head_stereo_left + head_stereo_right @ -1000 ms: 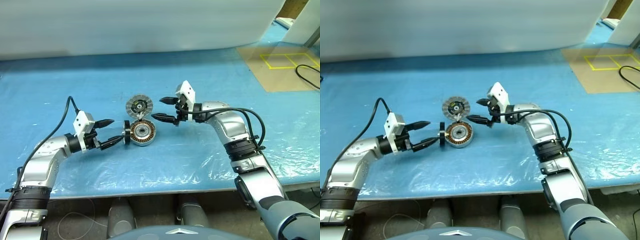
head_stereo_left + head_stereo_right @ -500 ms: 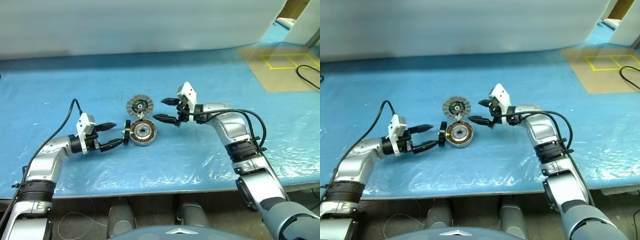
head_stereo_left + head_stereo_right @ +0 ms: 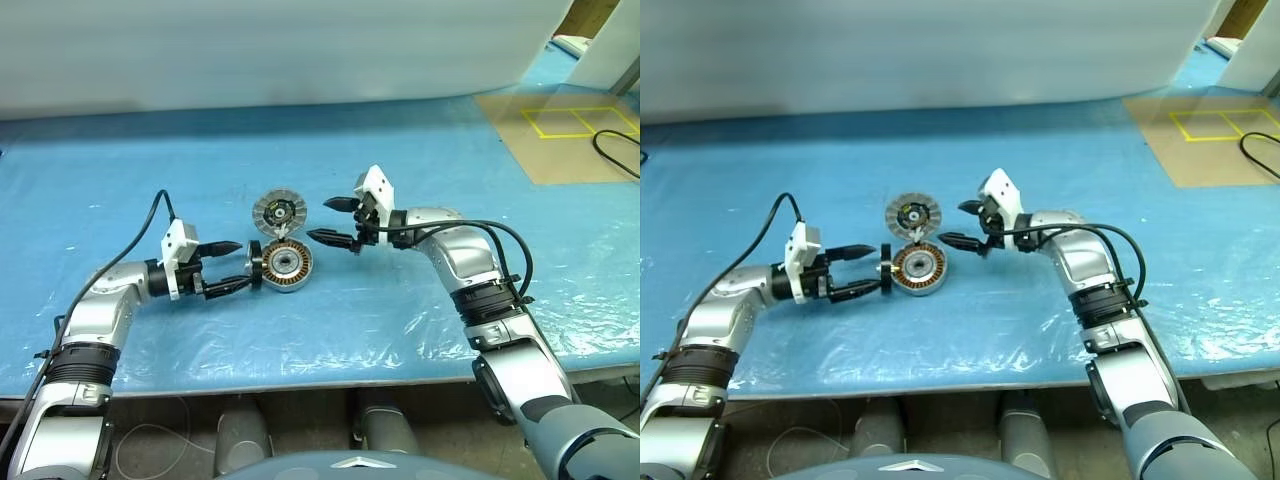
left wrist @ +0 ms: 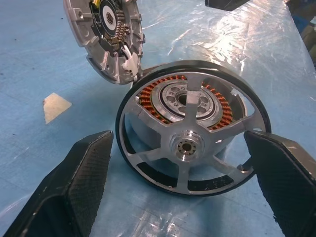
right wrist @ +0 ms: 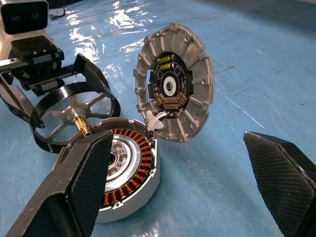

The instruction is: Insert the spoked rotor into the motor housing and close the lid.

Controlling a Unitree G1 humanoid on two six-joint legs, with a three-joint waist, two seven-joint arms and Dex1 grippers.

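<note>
While the spoked rotor (image 4: 190, 145) stands on edge against the motor housing (image 3: 283, 264), hub facing away, left gripper (image 3: 236, 266) and right gripper (image 3: 333, 220) gape wide, empty.

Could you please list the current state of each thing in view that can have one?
spoked rotor: on edge beside the housing, not inserted, just beyond the left gripper's fingertips.
motor housing: open, copper windings exposed.
lid: swung up, ribbed inner face showing.
left gripper: open.
right gripper: open, empty, beside the housing.
</note>
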